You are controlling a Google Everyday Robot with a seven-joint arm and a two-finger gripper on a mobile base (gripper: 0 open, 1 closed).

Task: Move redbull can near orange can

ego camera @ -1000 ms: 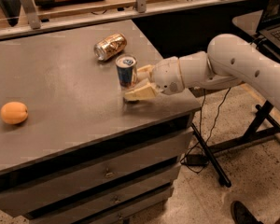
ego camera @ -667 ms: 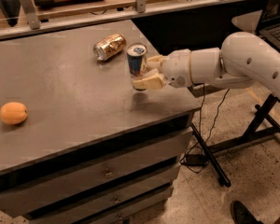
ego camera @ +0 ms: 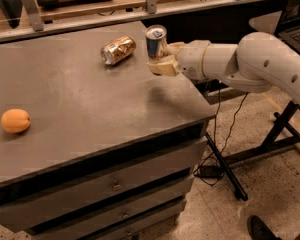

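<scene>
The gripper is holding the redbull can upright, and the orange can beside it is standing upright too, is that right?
Not quite. The gripper, above the table's far corner, does hold the redbull can upright, but the orange can beside it lies on its side, as the camera view shows.

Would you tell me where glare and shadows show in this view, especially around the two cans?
Camera view: glare streaks the orange can lying on its side; the redbull can, held upright in the gripper over the table, gleams on its silver top; a soft shadow lies beneath it.
</scene>
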